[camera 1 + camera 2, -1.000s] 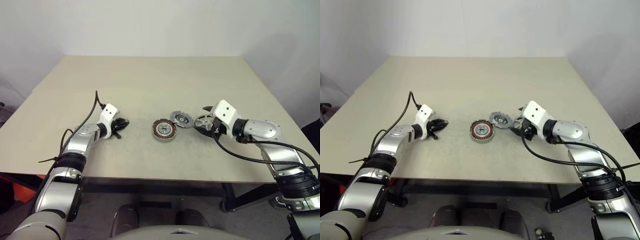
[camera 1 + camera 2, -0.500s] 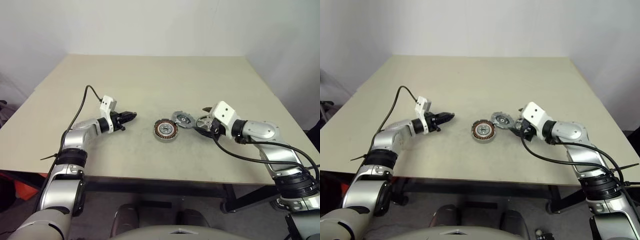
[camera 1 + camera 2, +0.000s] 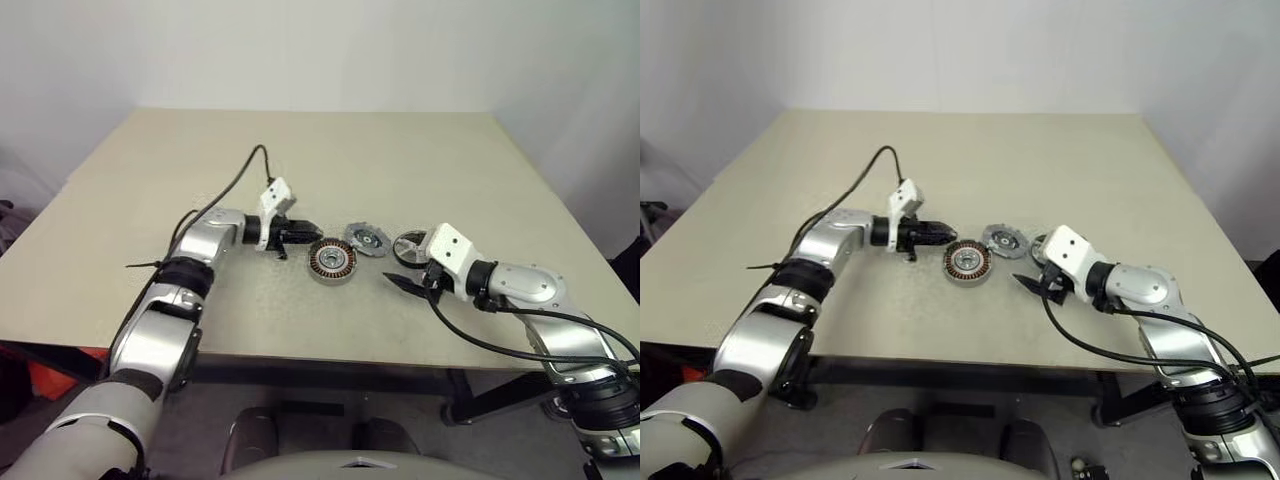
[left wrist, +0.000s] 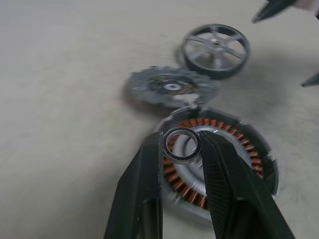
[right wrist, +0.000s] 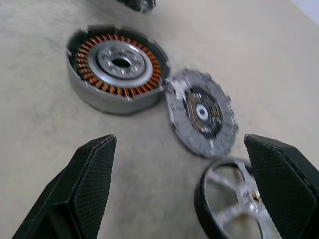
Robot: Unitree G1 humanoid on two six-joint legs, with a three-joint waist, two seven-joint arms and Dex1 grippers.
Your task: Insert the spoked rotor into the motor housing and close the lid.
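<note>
The motor housing [image 3: 331, 260], a grey cup with copper windings, lies mid-table. Leaning against its right side is the lid [image 3: 365, 238], ribbed face up. Right of that lies the spoked rotor [image 3: 408, 245], black-rimmed and flat on the table. My left gripper [image 3: 300, 235] points right, just left of the housing, shut on a small metal ring [image 4: 182, 159] that hangs over the housing's near rim [image 4: 219, 164]. My right gripper [image 3: 405, 272] is wide open, a little short of the rotor [image 5: 234, 204], holding nothing.
The beige table [image 3: 300, 150] stretches far behind the parts. A black cable [image 3: 235, 180] loops up from my left wrist. The table's front edge [image 3: 300, 355] runs close below both arms.
My left arm swung right and up across the table, bringing the ring to the housing. My right gripper drew back slightly from the rotor, still open. The parts stayed put.
</note>
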